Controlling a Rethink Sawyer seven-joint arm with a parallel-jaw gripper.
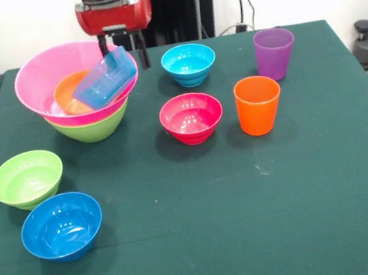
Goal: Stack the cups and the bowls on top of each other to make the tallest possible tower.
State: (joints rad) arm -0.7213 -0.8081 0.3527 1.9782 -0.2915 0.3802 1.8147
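Note:
The tower stands at the back left. Its base is a large lime green bowl [94, 128], with the huge pink bowl [32, 85] nested in it and an orange bowl [67, 91] inside that. A translucent blue cup [105, 79] lies tilted on the orange bowl and against the pink rim. My gripper [128, 56] hangs right at this cup's upper end; it is open and does not hold it. A cyan bowl [189, 64], a magenta-red bowl [191, 117], a small lime green bowl [26, 179] and a blue bowl [62, 226] stand apart. The orange cup [258, 104] and the purple cup [275, 52] stand upright at the right.
Everything sits on a table with a dark green cloth [255, 224]. The robot's black pedestal [176, 5] stands behind the far edge. Cables hang against the white wall at the back right.

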